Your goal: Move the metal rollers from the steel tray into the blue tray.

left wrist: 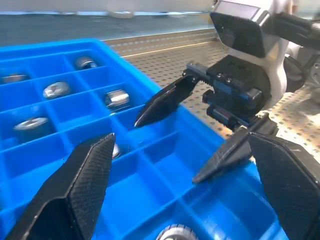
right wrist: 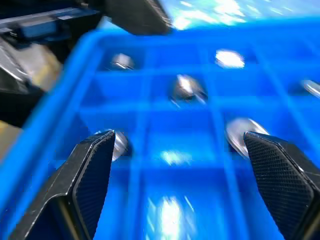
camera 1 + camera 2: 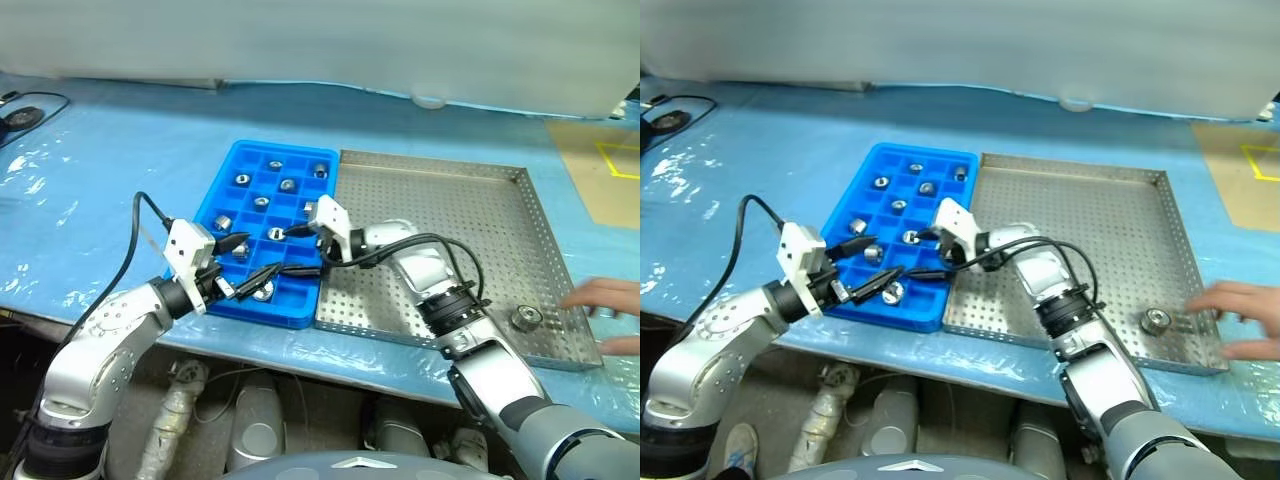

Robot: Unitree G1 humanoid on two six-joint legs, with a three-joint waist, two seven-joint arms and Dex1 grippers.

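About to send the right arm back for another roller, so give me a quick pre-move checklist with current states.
1. Right hand empty: ok, fingers apart over the blue tray, nothing between them.
2. Left hand empty: ok, open above the tray's near compartments.
3. Hands apart from each other: not ok, they sit close together over the same near corner.
4. Roller left to fetch: ok, one metal roller lies near the steel tray front right corner.
5. Path to that roller free: not ok, a person's hand rests at the tray edge beside it.
6. Rollers seated in compartments: ok for those visible.
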